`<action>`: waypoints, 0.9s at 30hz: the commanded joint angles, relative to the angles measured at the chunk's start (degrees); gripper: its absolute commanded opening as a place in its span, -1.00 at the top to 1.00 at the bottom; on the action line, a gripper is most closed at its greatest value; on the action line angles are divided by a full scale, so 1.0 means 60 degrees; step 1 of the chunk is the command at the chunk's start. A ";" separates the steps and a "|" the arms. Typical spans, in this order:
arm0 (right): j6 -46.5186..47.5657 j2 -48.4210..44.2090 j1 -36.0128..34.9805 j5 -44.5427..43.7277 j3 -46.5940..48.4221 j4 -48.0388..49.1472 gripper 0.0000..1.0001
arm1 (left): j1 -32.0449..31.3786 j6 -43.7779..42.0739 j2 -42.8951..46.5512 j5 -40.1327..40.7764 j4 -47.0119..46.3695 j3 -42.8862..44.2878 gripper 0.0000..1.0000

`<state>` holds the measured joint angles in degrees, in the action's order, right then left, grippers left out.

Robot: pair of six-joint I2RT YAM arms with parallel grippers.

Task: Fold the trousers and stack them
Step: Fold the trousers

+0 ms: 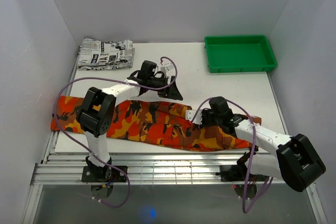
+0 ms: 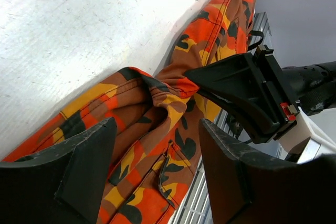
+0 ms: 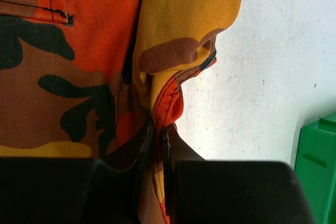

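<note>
The trousers (image 1: 157,124), in orange, red, yellow and black camouflage print, lie stretched along the near part of the white table (image 1: 220,90), left end hanging over the table's left edge. My right gripper (image 1: 193,118) is shut on a raised fold of their upper edge near the middle; in the right wrist view the trousers (image 3: 79,66) rise in a pinched ridge between the closed fingers (image 3: 231,192). My left gripper (image 1: 176,94) hovers open just behind that spot. In the left wrist view its fingers (image 2: 86,163) straddle the trousers (image 2: 152,145), apart from the cloth, with the right gripper (image 2: 191,76) ahead.
A green tray (image 1: 240,53) sits at the back right. A folded black-and-white newspaper-print garment (image 1: 105,54) lies at the back left. A slatted metal rack (image 1: 168,169) runs along the table's near edge. White walls close in both sides.
</note>
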<state>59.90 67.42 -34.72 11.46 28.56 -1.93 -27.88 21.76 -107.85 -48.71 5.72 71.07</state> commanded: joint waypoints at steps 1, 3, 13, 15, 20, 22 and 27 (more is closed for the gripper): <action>0.0300 -0.0162 -0.0175 -0.0445 -0.0131 0.0863 0.85 | -0.0391 0.0036 -0.0042 -0.0407 0.0380 0.0401 -0.47; 0.0300 -0.0133 -0.0219 -0.0577 -0.0130 0.0966 0.85 | -0.0553 -0.0110 -0.0232 -0.0334 0.0686 0.0503 -0.42; 0.0241 -0.0250 -0.0278 -0.0739 -0.0116 0.1157 0.85 | -0.1052 0.0254 -0.0745 -0.0363 0.1070 0.0826 -0.08; 0.0256 -0.0352 -0.0292 -0.0724 -0.0218 0.1259 0.85 | -0.1052 0.0416 -0.0760 -0.0290 0.0690 0.0768 0.01; 0.0358 -0.0587 -0.0307 -0.0738 -0.0423 0.1172 0.85 | -0.1052 0.1207 -0.0644 -0.0218 -0.0611 0.0389 0.36; 0.0359 -0.0645 -0.0307 -0.0797 -0.0496 0.1186 0.85 | -0.0994 0.1397 -0.0308 0.0074 -0.1300 0.0110 0.92; 0.0008 -0.0558 -0.0278 -0.1251 -0.0424 0.1172 0.85 | -0.0774 0.1325 0.0045 0.0266 -0.2298 -0.0431 1.00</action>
<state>60.90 64.62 -36.14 6.35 25.71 2.81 -33.74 29.04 -112.38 -47.90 -1.15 70.22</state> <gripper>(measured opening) 0.121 0.024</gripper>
